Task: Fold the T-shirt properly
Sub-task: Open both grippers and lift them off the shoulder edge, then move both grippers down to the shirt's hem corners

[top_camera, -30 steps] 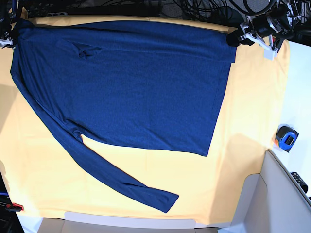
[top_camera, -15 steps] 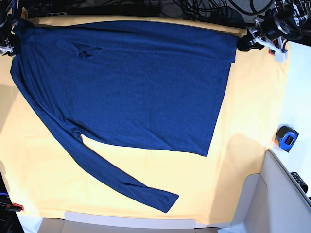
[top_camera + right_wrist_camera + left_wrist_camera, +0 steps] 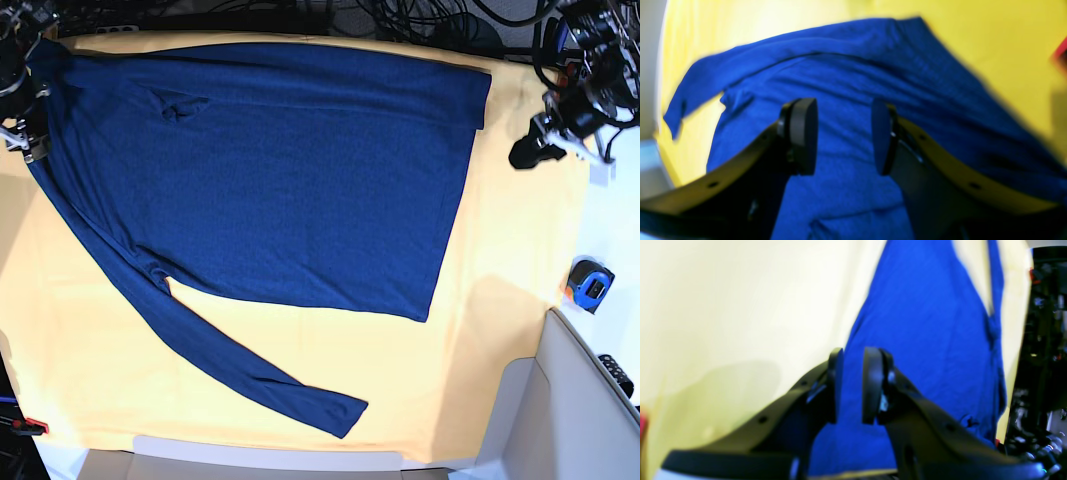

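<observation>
- The left claw (image 3: 530, 152) hangs over bare yellow cloth near the worktop's right edge, just off the shirt's far right corner. In its wrist view its two pads (image 3: 871, 383) stand a narrow gap apart with nothing between them; the shirt shows only beyond the gap.
- The right claw (image 3: 843, 133) is at the far left corner of the worktop, mostly cut off in the base view. Its pads stand wider apart, about half open, and hold nothing; blue fabric lies below them.
- The shirt (image 3: 290, 170) lies spread flat, covering most of the far half of the worktop. Its far edge runs along the worktop's far edge; its straight hem faces right.
- One long sleeve (image 3: 230, 365) runs diagonally from the left side down toward the near edge, ending just short of the cloth's border.
- The yellow cloth (image 3: 500, 330) is bare in a wide strip along the right side and across the near left corner, giving free room there.
- Past the cloth's right edge, a small blue and black gadget (image 3: 589, 283) sits on the white surface, well apart from the shirt.
- Dark cables (image 3: 420, 15) crowd the space behind the far edge.
- A grey panel (image 3: 570, 410) fills the near right corner.
</observation>
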{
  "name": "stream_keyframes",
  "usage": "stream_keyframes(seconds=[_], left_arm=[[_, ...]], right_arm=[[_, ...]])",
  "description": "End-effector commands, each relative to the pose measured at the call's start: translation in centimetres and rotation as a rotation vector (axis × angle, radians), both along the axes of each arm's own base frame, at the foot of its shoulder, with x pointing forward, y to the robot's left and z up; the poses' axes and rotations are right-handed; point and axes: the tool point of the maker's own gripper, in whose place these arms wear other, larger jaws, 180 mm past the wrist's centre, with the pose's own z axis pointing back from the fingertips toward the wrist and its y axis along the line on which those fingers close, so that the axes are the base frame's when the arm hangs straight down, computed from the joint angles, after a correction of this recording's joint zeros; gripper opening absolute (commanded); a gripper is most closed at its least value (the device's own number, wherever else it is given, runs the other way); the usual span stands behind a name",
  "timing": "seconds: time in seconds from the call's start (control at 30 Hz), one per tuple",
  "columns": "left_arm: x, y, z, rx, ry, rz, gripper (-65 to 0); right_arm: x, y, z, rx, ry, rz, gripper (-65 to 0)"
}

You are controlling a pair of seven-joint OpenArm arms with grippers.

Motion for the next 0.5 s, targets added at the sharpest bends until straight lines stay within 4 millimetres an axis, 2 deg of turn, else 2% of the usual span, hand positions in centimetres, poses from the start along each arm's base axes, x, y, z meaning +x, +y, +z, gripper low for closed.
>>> stream_keyframes(seconds=[0.0,0.13,0.27,0.33,0.43,0.47], left_arm=[[1.1,0.4,1.1,-0.002,-0.031,-0.011,-53.7],[3.8,1.4,1.3,-0.03,-0.054,0.016,-53.7],[6.2,0.1,0.0,-0.021,-0.011,-0.035,-53.7],[7.2,0.3,-0.4,-0.017,0.0,-0.027,-53.7],[8.2,0.8,-1.1,-0.021,0.019,0.002,-53.7],[8.6,0.5,-1.4,-0.039,0.019,0.008,-53.7]], right_arm=[[1.1,0.1,0.7,0.009,-0.049,0.009,-40.3],[3.8,2.5,-1.0,0.105,-0.121,0.034,-40.6],[6.0,3.2,-1.7,0.112,-0.14,0.067,-47.3],[7.8,3.7,-0.8,0.063,-0.165,0.135,-49.1],[11.8,4.0,1.9,-0.045,-0.196,0.246,-49.1],[12.8,3.7,2.8,-0.084,-0.199,0.267,-49.1]])
